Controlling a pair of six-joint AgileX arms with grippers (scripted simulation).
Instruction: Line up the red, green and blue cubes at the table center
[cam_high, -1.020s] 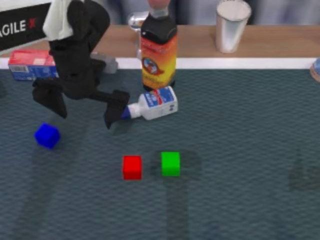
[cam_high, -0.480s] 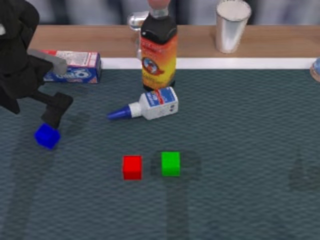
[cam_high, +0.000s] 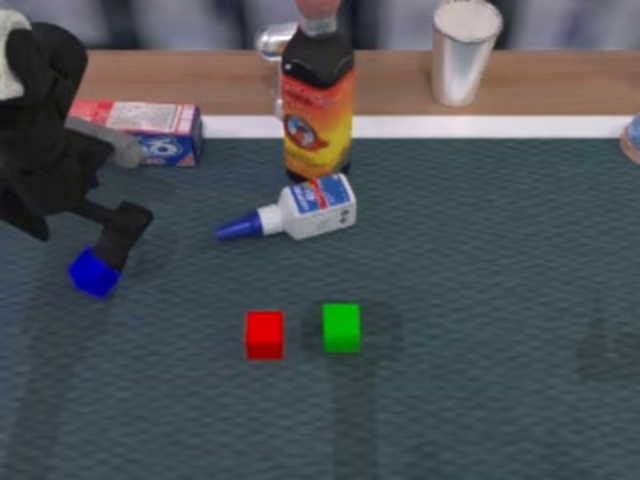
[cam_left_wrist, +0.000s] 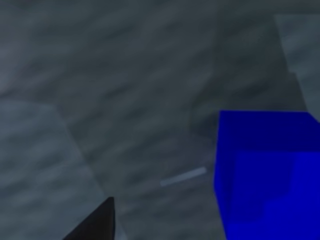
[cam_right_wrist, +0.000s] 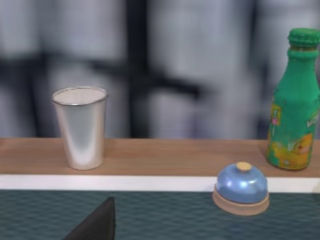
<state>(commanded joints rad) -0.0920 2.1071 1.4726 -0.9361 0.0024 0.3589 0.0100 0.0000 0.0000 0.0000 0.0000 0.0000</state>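
The blue cube (cam_high: 94, 273) lies at the table's left, apart from the other two. The red cube (cam_high: 264, 334) and green cube (cam_high: 341, 327) sit side by side near the table center (cam_high: 450, 300), a small gap between them. My left gripper (cam_high: 78, 243) hangs open just above the blue cube, one finger (cam_high: 120, 228) touching or almost touching its far right corner. In the left wrist view the blue cube (cam_left_wrist: 267, 175) looms close beside one dark fingertip (cam_left_wrist: 97, 225). My right arm is outside the top view; its wrist view shows only one fingertip (cam_right_wrist: 97, 225).
A tall sauce bottle (cam_high: 318, 100) and a lying glue bottle (cam_high: 300, 210) stand behind the cubes. A red-and-blue carton (cam_high: 140, 130) lies at the back left. On the wooden strip (cam_high: 540, 95) stands a steel cup (cam_high: 463, 50). A bell (cam_right_wrist: 241, 187) and green bottle (cam_right_wrist: 295, 110) are far right.
My left arm swung from beside the glue bottle over to the left, uncovering the carton, and then sank a little over the blue cube. None of the cubes moved.
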